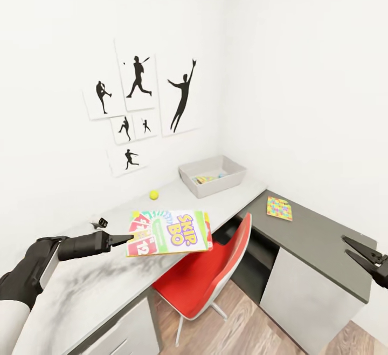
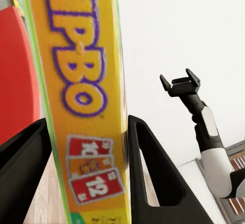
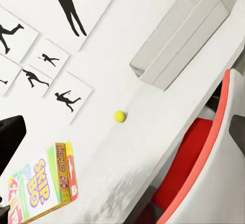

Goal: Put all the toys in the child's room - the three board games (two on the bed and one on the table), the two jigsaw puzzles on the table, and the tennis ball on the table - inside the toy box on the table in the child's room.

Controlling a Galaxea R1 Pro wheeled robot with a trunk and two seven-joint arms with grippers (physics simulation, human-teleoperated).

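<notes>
Left fingers (image 2: 148,168) pinching SKIP-BO box (image 1: 170,232) by its near edge, above tabletop (image 1: 108,279). Right fingers (image 1: 360,252) spread, well apart.

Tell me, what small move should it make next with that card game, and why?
Probably carry the SKIP-BO box forward toward the toy box. The left tool is shut on the box's edge and holds it above the table, short of the bin at the far corner.
</notes>
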